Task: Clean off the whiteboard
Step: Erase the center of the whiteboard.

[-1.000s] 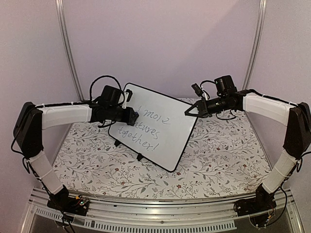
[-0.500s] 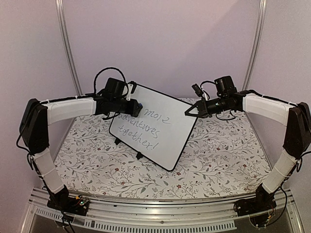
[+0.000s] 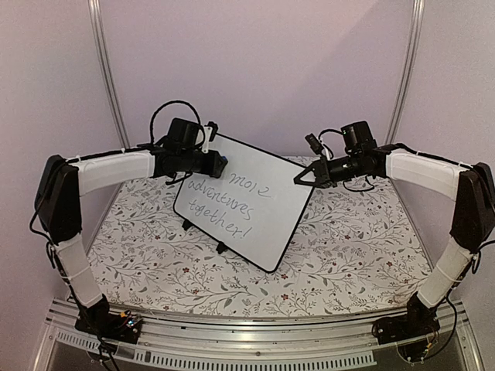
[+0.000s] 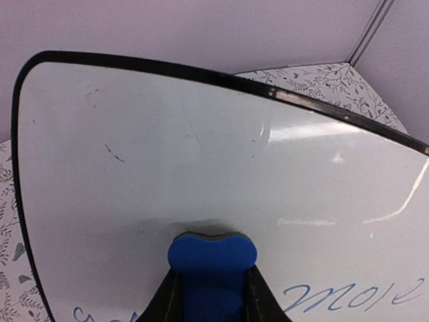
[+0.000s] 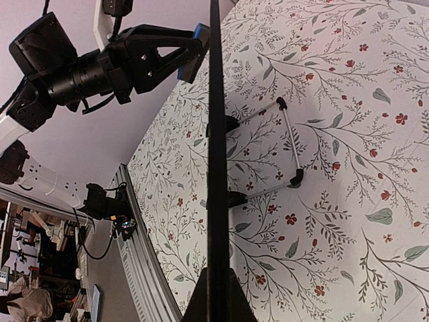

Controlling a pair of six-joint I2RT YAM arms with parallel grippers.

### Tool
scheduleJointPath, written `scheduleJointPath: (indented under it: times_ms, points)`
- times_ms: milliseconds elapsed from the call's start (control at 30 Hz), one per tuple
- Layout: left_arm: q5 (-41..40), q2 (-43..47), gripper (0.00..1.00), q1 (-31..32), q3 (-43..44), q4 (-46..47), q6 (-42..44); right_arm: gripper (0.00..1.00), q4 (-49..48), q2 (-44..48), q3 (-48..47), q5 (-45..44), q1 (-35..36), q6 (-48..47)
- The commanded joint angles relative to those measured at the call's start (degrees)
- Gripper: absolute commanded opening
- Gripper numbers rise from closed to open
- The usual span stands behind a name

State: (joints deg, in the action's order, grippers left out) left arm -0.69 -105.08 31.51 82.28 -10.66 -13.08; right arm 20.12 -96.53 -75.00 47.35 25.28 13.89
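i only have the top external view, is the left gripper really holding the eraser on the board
observer: yes. The left wrist view shows the blue eraser pinched in the left gripper, its front edge against the whiteboard.
operator: whats near it to wipe
observer: blue writing sits just to the lower right of the eraser; above it the board shows only faint smudges.
operator: is right gripping the board
observer: it looks so. In the right wrist view the board is edge-on, and its edge runs down between the fingers of the right gripper.
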Motion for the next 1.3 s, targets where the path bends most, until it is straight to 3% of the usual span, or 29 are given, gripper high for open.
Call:
scheduleJointPath:
  times_ms: [0,300,800,1267]
  points:
    - [-0.38,1.02,0.0,0.09,-5.57,-0.21,-1.25,0.0,5.37,-1.81,1.79,3.22,2.9,-3.61]
    - [-1.8,4.32,0.0,1.63,-17.02,1.17,-5.4,0.0,4.93,-3.2,0.66,3.74,3.02,-3.48]
    - [1.21,1.71,0.0,1.6,-4.78,1.88,0.2,0.0,5.63,-2.26,0.65,3.05,3.34,-3.42]
    - [0.88,2.47,0.0,7.89,-15.24,3.85,-2.39,0.0,5.21,-2.29,1.47,2.83,3.37,-2.9]
